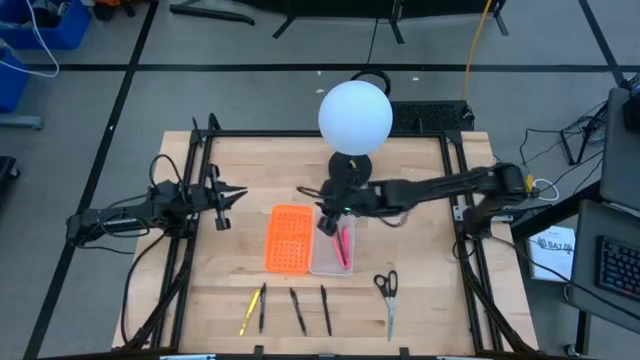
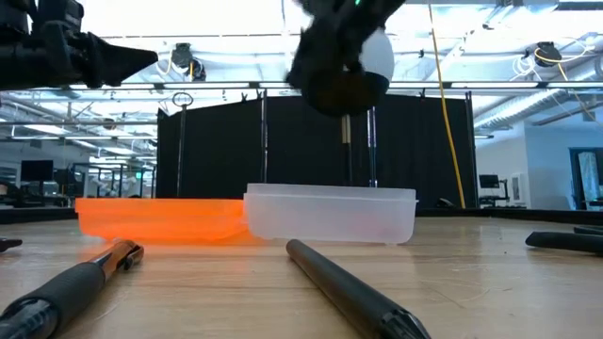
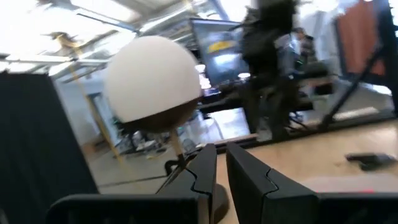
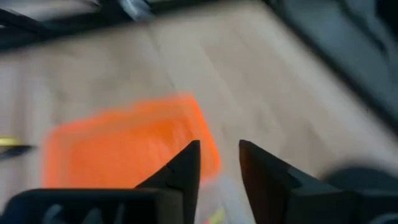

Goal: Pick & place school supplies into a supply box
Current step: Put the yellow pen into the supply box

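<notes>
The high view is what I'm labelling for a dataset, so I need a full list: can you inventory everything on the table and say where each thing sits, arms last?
supply box: one, clear, table centre, right of the orange rectangle.
pink pens: two, pink, lying inside the supply box.
orange rectangle: one, orange, perforated, touching the box's left side.
yellow pencil: one, yellow, front left of the table.
black pens: three, black, in a row at the front, beside the yellow pencil.
scissors: one pair, black handles, silver blades, front right.
white globe: one, white, on a dark stand at the table's back.
left gripper: dark, at the left edge, empty, nearly closed.
right gripper: dark, over the box's back end, open, empty.
</notes>
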Controlling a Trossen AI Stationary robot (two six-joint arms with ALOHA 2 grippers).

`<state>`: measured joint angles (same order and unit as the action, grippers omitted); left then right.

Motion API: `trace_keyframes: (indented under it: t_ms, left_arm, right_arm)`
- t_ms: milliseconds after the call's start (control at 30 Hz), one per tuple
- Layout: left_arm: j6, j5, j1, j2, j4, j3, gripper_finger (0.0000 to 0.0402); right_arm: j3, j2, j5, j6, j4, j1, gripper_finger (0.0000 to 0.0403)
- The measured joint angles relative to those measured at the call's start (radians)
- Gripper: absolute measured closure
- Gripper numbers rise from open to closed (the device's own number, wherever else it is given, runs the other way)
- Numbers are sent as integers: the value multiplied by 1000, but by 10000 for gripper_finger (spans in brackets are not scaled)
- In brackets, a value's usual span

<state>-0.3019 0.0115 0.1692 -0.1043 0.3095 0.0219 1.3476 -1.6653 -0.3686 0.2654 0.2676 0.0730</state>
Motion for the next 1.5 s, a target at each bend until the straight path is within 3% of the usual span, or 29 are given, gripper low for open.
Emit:
trace_keyframes:
  t_ms: [67, 200, 333, 533, 733, 933, 1167, 1500]
  left_arm:
    - [43, 44, 0, 0, 8, 0, 355]
    - [64, 100, 0, 0, 9, 0, 355]
    - [31, 146, 0, 0, 6, 0, 355]
    - [55, 248, 0, 0, -23, 0, 355]
    - [121, 345, 0, 0, -64, 0, 355]
    - [184, 364, 0, 0, -103, 0, 355]
    - [250, 348, 0, 0, -253, 0, 355]
    - [448, 296, -1, -85, -286, 2, 355]
  right_arm:
    - [-84, 65, 25, -107, -137, 28, 333]
    - [-315, 186, 195, -229, -389, 37, 393]
    - [-510, 344, 241, -142, -491, -8, 394]
    - [-752, 563, 268, -209, -536, -64, 402]
    - [-835, 691, 435, -284, -556, -97, 402]
    - [-950, 771, 502, -393, -710, -84, 403]
    - [-1120, 821, 504, -390, -955, -99, 403]
    - [-1126, 824, 504, -511, -958, -126, 403]
